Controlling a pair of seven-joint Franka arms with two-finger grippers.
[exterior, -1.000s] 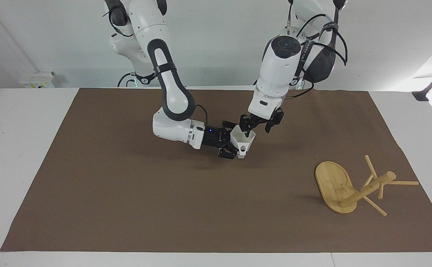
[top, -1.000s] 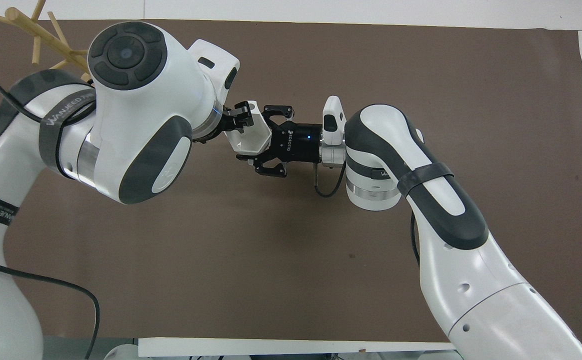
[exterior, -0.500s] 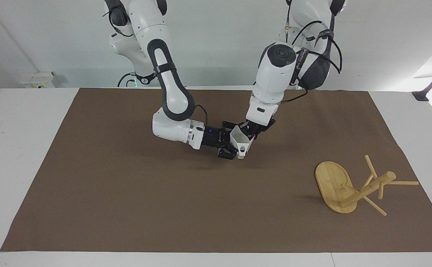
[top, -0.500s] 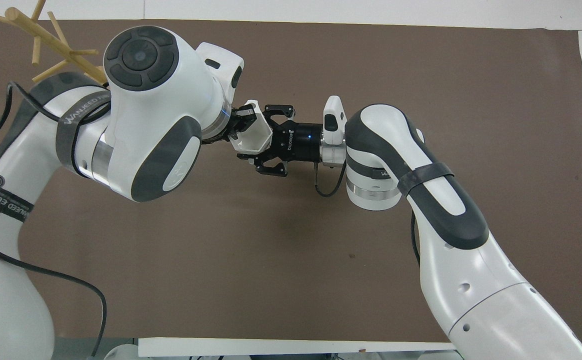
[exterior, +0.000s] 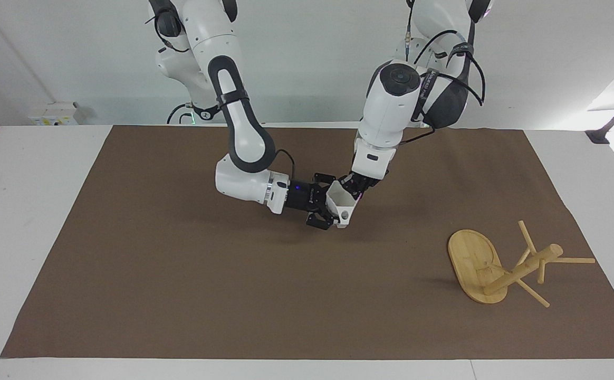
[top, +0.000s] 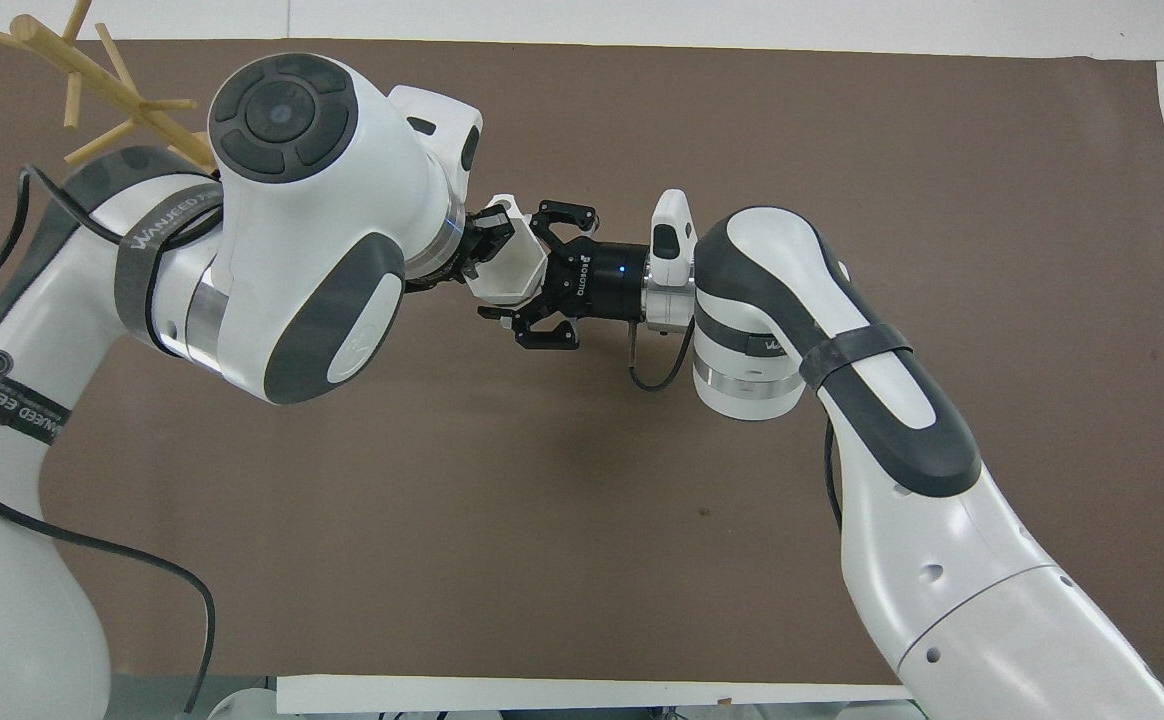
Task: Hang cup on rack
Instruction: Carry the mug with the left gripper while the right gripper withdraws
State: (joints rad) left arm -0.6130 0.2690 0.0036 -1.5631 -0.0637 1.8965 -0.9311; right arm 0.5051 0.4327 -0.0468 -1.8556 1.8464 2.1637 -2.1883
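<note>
Both arms are meeting over the middle of the brown mat [exterior: 180,295], where the cup [exterior: 340,200] is hanging in the air between the two grippers. The left gripper [exterior: 353,186] is coming down from above and is clenching the cup's rim, its fingertips pinched together on the wall at the top edge. The right gripper [exterior: 329,206] is lying nearly level, reaching in from the right arm's end of the table; its fingers are sitting around the body of the cup, and from these angles it is hard to say whether they are pressing on it or standing just clear of it. The cup is tilting, with its mouth facing up toward the left gripper and its small loop handle pointing sideways, away from the robots. The rack [exterior: 497,266] is standing upright near the left arm's end of the table, farther from the robots than the cup and well apart from it, its oval base lying flat on the mat and its pegs sticking out in the air.
</note>
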